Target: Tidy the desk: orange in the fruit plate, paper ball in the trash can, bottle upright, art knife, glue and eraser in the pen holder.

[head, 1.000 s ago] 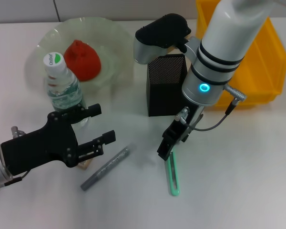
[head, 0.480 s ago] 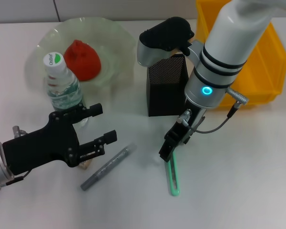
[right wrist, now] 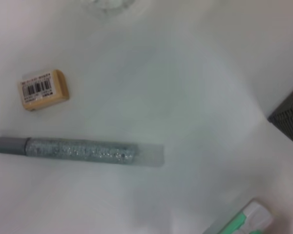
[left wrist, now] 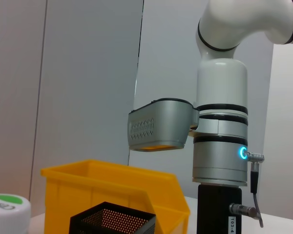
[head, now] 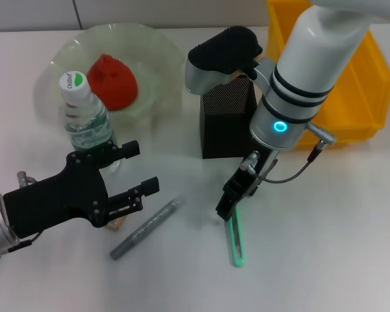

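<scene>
Right gripper (head: 226, 209) has shifted slightly since 1 s ago, jaws clenched on the art knife's (head: 234, 238) upper end. Left gripper (head: 136, 170) hangs released beside the bottle (head: 84, 119).

Risk — end-gripped knife pivots, missing the pen holder (head: 226, 117) just behind.

Only the right wrist view shows the eraser (right wrist: 42, 89) clearly, just beyond the glue (right wrist: 83, 150).

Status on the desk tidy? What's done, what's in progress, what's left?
Done: orange in the fruit plate, bottle upright. Paper ball not visible; can't confirm.
In progress: right gripper down at the art knife, which lies on the desk.
Left: glue and eraser lie on the desk, not in the pen holder. Left gripper open near the bottle.
</scene>
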